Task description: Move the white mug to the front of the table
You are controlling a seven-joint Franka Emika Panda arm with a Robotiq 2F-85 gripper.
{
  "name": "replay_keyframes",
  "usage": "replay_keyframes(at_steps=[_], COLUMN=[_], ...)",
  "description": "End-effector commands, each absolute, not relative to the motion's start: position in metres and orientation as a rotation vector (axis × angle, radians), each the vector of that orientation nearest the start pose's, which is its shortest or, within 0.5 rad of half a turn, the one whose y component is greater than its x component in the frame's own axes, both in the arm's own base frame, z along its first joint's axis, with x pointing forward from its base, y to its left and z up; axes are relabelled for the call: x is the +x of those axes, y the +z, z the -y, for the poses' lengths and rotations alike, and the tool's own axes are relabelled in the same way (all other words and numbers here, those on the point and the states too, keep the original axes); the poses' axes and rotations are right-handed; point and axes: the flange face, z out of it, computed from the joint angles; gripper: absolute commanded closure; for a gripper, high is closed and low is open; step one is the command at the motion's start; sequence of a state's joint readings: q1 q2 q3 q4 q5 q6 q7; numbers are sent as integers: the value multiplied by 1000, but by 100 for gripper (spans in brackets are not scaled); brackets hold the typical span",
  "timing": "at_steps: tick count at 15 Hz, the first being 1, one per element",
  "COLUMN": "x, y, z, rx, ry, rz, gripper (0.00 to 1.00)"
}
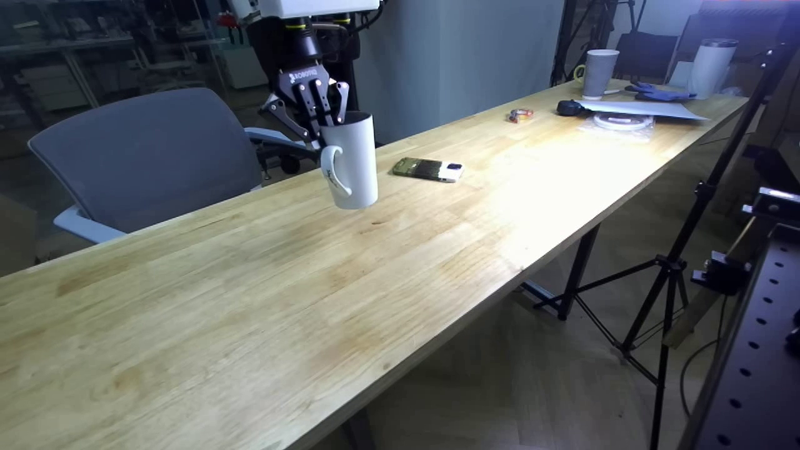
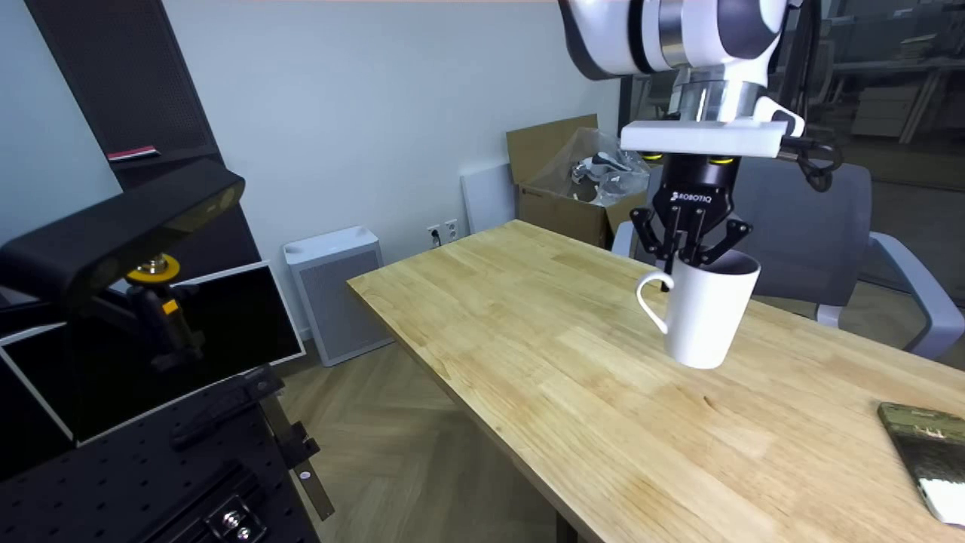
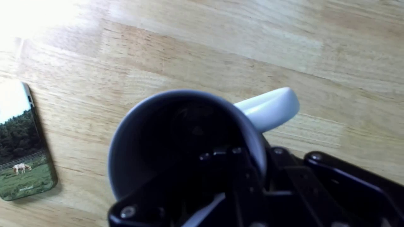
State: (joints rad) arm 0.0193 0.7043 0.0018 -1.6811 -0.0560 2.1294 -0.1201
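Wrist view shows me most plainly how the tall white cylindrical mug (image 3: 180,132) with a looped side handle is held: it is below the black two-fingered gripper (image 2: 680,265), taken by its wall only. The jaws are closed together as far as this wall permits, one finger inside the mug, the other outside, close to the handle. I suppose this is chosen because the body may be too wide to embrace, while the thin wall fits easily. In both exterior views the mug, under the jaws, looks nearly upright and just clear of the long light-wood tabletop (image 1: 250,312) with plank seams. To one side of the jaws, lower, lies a flat rectangular phone (image 3: 23,142) with a landscape on its case; the height, I think, helps to pass it without touching. Carrying seems the present step. Which edge is meant as the front, I cannot tell; the hold being at one side, the bottom could swing, so a slow lowering is wise.
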Motion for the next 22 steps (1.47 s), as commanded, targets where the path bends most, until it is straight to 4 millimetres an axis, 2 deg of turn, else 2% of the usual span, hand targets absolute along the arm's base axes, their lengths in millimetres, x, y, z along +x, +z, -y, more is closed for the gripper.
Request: replay_keyframes(at_steps=[1,6,11,16,22], x=[610,567,537,520,512], y=[186,173,161,146,134], z=[-21,-31,-34,-32,-29], rx=[-3145,-3135,-3140,-3170,-3245], ry=[417,474,490,456,341], rz=[261,292,305,295,285], gripper=[97,97,97,97,97])
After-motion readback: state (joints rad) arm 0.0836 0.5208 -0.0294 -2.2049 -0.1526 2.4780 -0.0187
